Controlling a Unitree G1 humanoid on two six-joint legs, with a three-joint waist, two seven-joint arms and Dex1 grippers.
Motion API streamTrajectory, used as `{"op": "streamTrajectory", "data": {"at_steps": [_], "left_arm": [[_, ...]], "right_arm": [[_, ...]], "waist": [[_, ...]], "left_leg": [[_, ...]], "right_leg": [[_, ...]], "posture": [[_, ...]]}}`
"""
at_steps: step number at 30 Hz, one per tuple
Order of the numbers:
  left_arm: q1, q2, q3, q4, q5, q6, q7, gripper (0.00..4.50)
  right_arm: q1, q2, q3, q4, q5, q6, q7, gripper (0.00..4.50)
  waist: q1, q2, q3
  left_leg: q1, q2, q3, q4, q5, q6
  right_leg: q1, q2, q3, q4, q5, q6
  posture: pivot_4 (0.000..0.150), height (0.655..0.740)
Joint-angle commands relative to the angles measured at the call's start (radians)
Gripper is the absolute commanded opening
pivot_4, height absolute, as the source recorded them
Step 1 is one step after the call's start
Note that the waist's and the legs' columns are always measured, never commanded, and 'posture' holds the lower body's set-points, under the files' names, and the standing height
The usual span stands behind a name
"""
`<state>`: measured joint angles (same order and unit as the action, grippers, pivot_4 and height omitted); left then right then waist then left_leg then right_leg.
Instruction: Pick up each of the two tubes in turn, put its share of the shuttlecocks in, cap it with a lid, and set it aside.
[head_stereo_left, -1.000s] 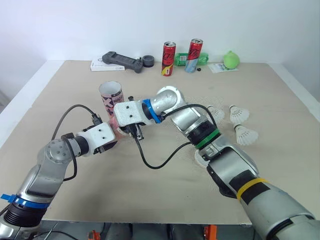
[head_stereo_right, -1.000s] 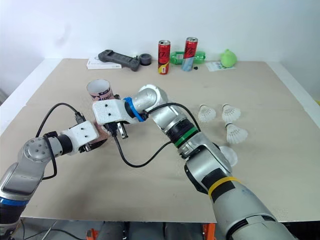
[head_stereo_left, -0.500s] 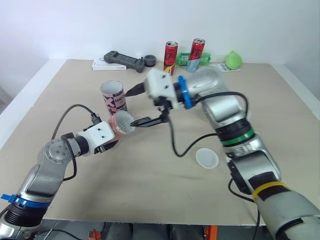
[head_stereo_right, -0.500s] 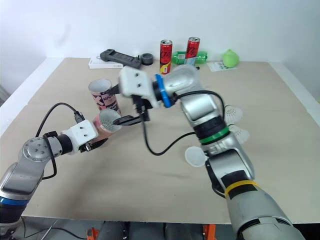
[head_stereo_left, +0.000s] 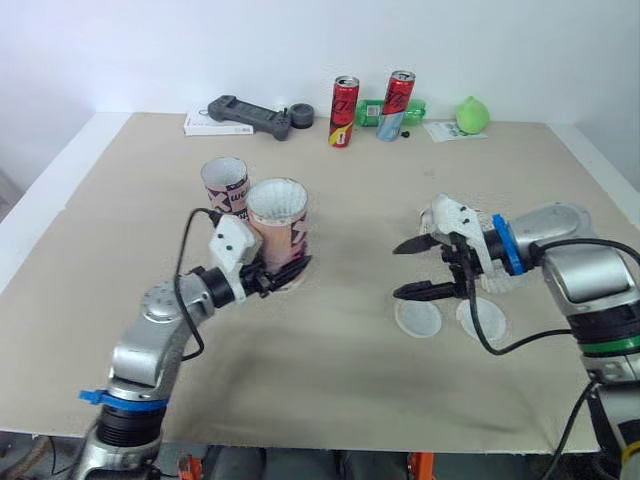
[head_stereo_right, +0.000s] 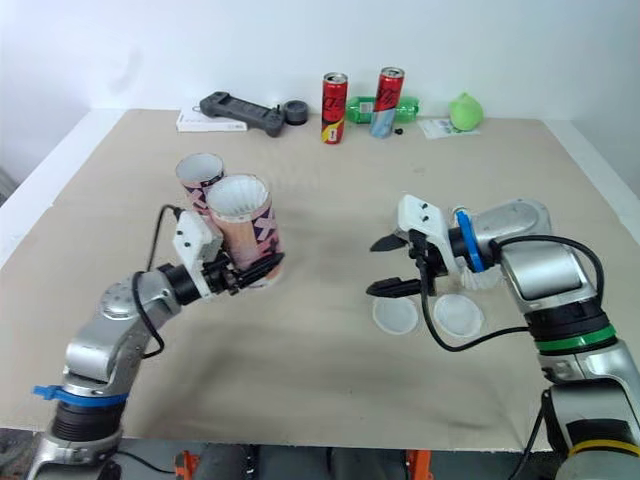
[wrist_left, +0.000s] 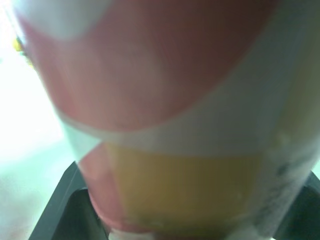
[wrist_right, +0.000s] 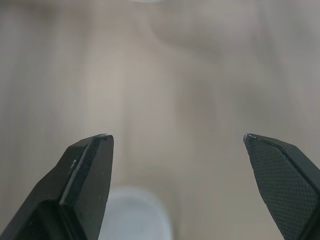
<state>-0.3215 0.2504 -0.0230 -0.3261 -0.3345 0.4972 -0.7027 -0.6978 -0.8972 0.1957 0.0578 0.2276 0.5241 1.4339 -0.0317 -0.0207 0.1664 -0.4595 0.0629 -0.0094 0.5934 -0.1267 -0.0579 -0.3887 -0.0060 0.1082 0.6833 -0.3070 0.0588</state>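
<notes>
A pink-and-white tube (head_stereo_left: 277, 238) stands upright near the table's middle left, with white shuttlecock feathers (head_stereo_left: 275, 196) showing at its mouth. My left gripper (head_stereo_left: 277, 274) is shut on its lower part; in the left wrist view the tube (wrist_left: 170, 125) sits between the black fingers (wrist_left: 60, 205). A second tube (head_stereo_left: 224, 185) stands just behind it. My right gripper (head_stereo_left: 403, 270) hovers open and holds nothing, to the right of centre. Two white lids (head_stereo_left: 418, 318) (head_stereo_left: 482, 318) lie on the table below it. Something white (head_stereo_right: 481, 279) is partly hidden behind the right wrist.
Along the far edge stand two red cans (head_stereo_left: 343, 98) (head_stereo_left: 397, 92), a green bottle (head_stereo_left: 372, 113), a green ball (head_stereo_left: 471, 115), a dark handheld controller (head_stereo_left: 245, 116) on a white card, and a black tape roll (head_stereo_left: 300, 116). The table's front edge (head_stereo_left: 300, 440) is close.
My right gripper opened at the tube's mouth, left a shuttlecock inside, then swung back right to above the lids. The left arm tilted the tube upright. The camera shifted too.
</notes>
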Motion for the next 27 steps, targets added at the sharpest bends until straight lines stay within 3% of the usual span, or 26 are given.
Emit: {"op": "streamTrajectory", "data": {"at_steps": [1, 9, 16, 19, 20, 23, 24, 25, 27], "left_arm": [[0.012, -0.025, -0.053, 0.071, 0.012, -0.075, 0.001, 3.03], [0.061, -0.009, -0.176, 0.255, 0.150, -0.227, 0.012, 3.03], [0.081, 0.003, -0.193, 0.275, 0.166, -0.273, 0.016, 3.03], [0.086, 0.006, -0.195, 0.277, 0.162, -0.278, 0.020, 3.03], [0.086, 0.005, -0.197, 0.277, 0.163, -0.279, 0.022, 3.03], [0.085, 0.003, -0.200, 0.278, 0.163, -0.281, 0.027, 3.03], [0.084, 0.003, -0.201, 0.279, 0.164, -0.283, 0.028, 3.03], [0.083, 0.002, -0.202, 0.280, 0.165, -0.284, 0.029, 3.03], [0.079, 0.001, -0.200, 0.283, 0.165, -0.290, 0.032, 3.03]], "right_arm": [[0.016, -0.032, 0.004, -0.002, -0.022, -0.013, 0.004, 4.47], [0.033, -0.016, 0.023, 0.119, -0.084, -0.094, -0.033, 4.47], [0.044, -0.003, 0.067, 0.181, -0.153, -0.158, -0.044, 4.47], [0.057, 0.010, 0.074, 0.198, -0.163, -0.171, -0.047, 3.50], [0.061, 0.012, 0.079, 0.203, -0.169, -0.177, -0.047, 3.37], [0.061, 0.025, 0.084, 0.216, -0.178, -0.179, -0.047, 1.82], [0.059, 0.028, 0.082, 0.220, -0.180, -0.180, -0.049, 1.62], [0.059, 0.029, 0.080, 0.222, -0.182, -0.182, -0.048, 0.93], [0.057, 0.032, 0.075, 0.228, -0.183, -0.190, -0.053, 0.11]], "waist": [[-0.001, 0.000, 0.000], [-0.002, 0.001, 0.001], [-0.002, 0.002, 0.000], [-0.002, 0.002, 0.000], [-0.002, 0.002, 0.000], [-0.002, 0.002, 0.000], [-0.002, 0.002, 0.000], [-0.002, 0.002, 0.000], [-0.005, 0.002, 0.000]], "left_leg": [[0.000, 0.000, 0.000, 0.001, 0.000, 0.000], [0.001, -0.001, 0.000, 0.008, 0.000, 0.000], [0.008, -0.001, 0.001, 0.007, 0.001, 0.000], [0.009, -0.001, 0.001, 0.007, 0.001, 0.000], [0.010, -0.001, 0.001, 0.007, 0.001, 0.000], [0.014, -0.001, 0.001, 0.006, 0.001, 0.000], [0.015, -0.001, 0.001, 0.006, 0.001, 0.000], [0.016, -0.001, 0.001, 0.006, 0.001, 0.000], [0.017, -0.001, 0.001, 0.006, 0.001, 0.000]], "right_leg": [[0.001, 0.000, 0.000, 0.000, 0.001, 0.001], [0.004, -0.001, 0.001, 0.000, 0.005, 0.006], [0.010, -0.001, 0.002, -0.001, 0.003, 0.010], [0.011, -0.001, 0.002, -0.001, 0.002, 0.011], [0.012, -0.001, 0.002, -0.001, 0.002, 0.011], [0.016, -0.001, 0.002, -0.001, 0.001, 0.011], [0.017, -0.001, 0.002, -0.001, 0.001, 0.011], [0.017, -0.001, 0.002, -0.001, 0.001, 0.011], [0.019, -0.001, 0.002, -0.001, 0.001, 0.011]], "posture": [[0.150, 0.7400], [0.150, 0.7400], [0.150, 0.7400], [0.150, 0.7400], [0.150, 0.7400], [0.150, 0.7400], [0.150, 0.7400], [0.150, 0.7400], [0.150, 0.7400]]}}
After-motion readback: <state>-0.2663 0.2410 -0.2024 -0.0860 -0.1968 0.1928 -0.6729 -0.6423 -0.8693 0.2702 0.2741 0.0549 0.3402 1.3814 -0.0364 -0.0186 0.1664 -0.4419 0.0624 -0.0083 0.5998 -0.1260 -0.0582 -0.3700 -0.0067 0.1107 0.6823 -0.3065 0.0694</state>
